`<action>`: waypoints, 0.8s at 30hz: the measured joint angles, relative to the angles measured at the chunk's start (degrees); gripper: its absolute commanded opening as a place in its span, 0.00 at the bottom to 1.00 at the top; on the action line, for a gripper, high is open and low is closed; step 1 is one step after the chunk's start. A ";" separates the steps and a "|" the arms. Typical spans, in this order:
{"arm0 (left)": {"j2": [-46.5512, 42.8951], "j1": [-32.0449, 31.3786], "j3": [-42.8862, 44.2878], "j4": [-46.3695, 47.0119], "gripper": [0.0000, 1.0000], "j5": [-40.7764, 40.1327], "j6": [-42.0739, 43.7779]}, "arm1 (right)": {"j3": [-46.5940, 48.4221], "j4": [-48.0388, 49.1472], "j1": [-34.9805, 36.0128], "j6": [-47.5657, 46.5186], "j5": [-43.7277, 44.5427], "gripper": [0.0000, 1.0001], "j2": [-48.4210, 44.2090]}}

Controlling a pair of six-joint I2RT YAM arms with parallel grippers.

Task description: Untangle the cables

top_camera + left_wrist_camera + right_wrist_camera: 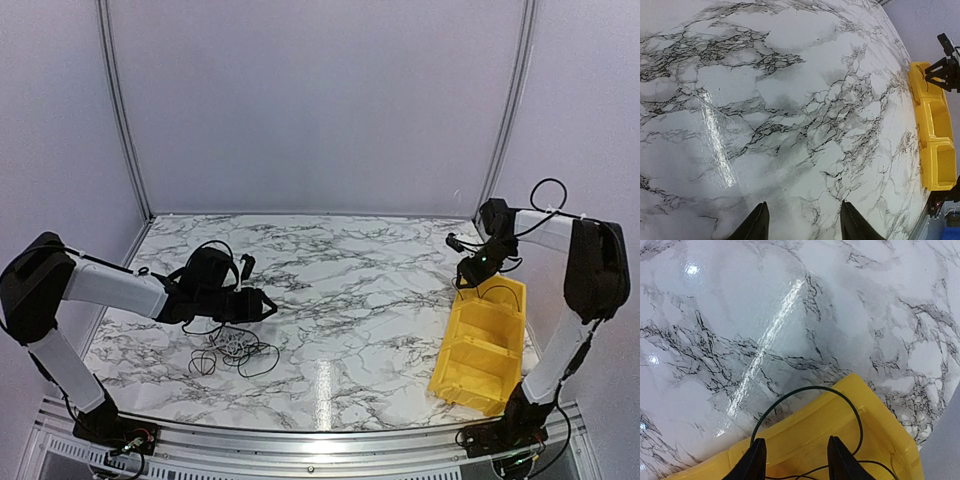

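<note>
A tangle of thin black cables [234, 348] lies on the marble table [350, 300], just nearer than my left gripper [264, 306]. That gripper [803, 222] is open over bare marble with nothing between its fingers; the tangle does not show in its wrist view. My right gripper [470, 270] hovers at the far end of the yellow bin [480, 345]. It [796, 460] stands open, and one thin dark cable [810, 388] arches over the bin's rim [850, 390] in front of the fingertips and trails back into the bin. That loop [497, 290] shows faintly from above.
The yellow bin [932, 130] sits near the table's right edge, with a divider across its middle. Thicker black cables [222, 250] run along the left arm. White walls enclose the table on three sides.
</note>
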 measured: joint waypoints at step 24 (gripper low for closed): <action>0.76 -0.04 0.00 -0.20 0.52 -1.25 -1.79 | 1.03 0.55 1.77 1.75 0.52 0.32 -1.86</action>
